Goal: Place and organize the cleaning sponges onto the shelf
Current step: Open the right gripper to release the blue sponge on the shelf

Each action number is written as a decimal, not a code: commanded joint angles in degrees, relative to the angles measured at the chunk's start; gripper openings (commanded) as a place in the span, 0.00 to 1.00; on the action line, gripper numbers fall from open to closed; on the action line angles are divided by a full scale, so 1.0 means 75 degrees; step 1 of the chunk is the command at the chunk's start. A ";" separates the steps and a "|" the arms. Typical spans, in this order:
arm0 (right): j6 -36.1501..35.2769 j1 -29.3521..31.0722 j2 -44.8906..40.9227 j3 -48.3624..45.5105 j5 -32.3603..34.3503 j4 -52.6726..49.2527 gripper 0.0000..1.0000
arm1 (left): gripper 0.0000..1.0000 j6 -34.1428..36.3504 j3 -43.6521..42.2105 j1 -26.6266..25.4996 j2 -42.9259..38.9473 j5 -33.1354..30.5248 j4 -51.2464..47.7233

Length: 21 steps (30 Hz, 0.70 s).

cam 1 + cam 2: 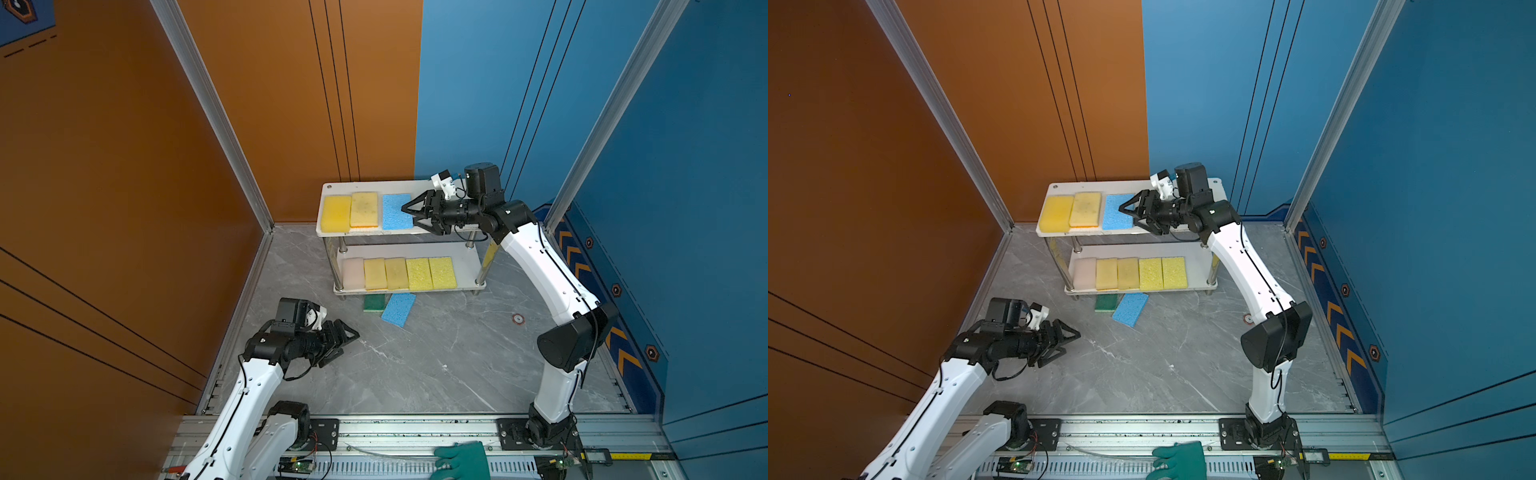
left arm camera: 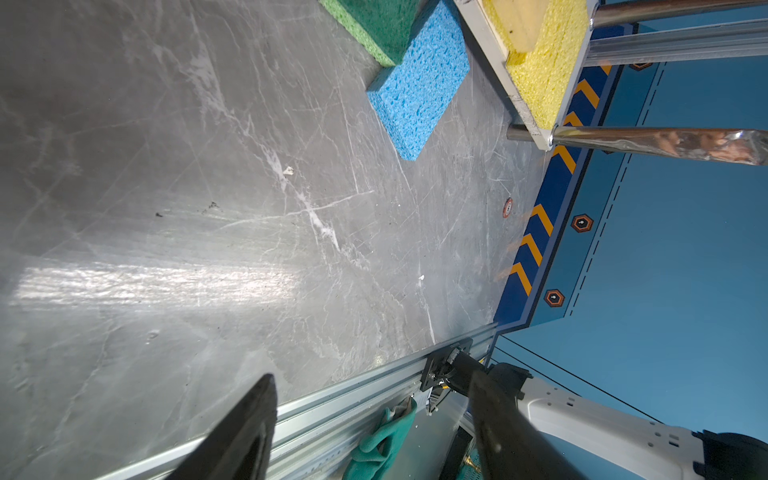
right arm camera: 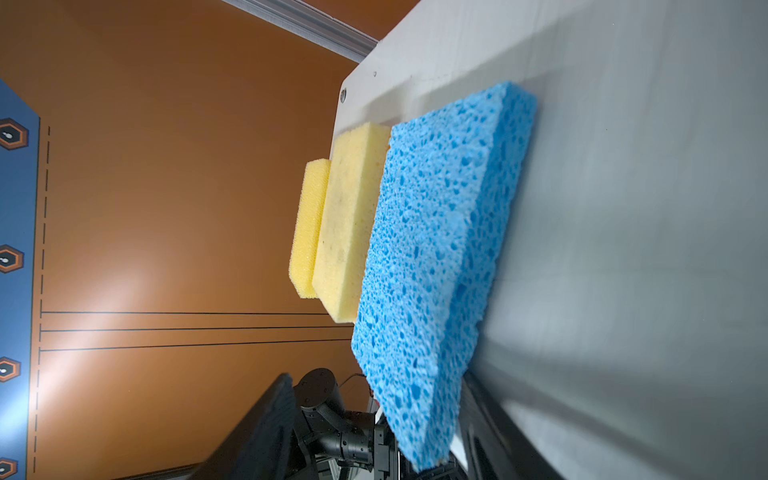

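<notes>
Right tool (image 1: 411,215), jaws spread and released, at the end of a light blue sponge (image 1: 394,212) lying flat on the upper board of the shelf (image 1: 374,185), beside two yellow sponges (image 1: 336,213). Lower board: pink-beige sponge (image 1: 353,273) and four yellow sponges (image 1: 419,273). On the tabletop (image 1: 415,365), touching: dark green sponge (image 1: 374,302) and second blue sponge (image 1: 398,309). Left tool (image 1: 350,344): jaws apart, empty.

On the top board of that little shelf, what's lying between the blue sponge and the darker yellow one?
A paler yellow sponge lies flat between the darker yellow sponge and the blue sponge; both top views show it.
</notes>
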 commanded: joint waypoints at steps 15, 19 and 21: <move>-0.0808 0.0301 0.0885 0.1099 0.0667 -0.0893 0.66 | 0.74 -0.0006 -0.0050 0.0044 -0.0006 0.0078 0.0034; -0.0953 0.0255 0.0760 0.1099 0.0953 -0.1152 0.66 | 0.74 -0.0019 -0.0043 0.0061 -0.0018 0.0071 0.0038; -0.1164 0.0210 0.0593 0.1033 0.1265 -0.1394 0.66 | 0.74 -0.0014 -0.0050 0.0055 -0.0018 0.0072 0.0035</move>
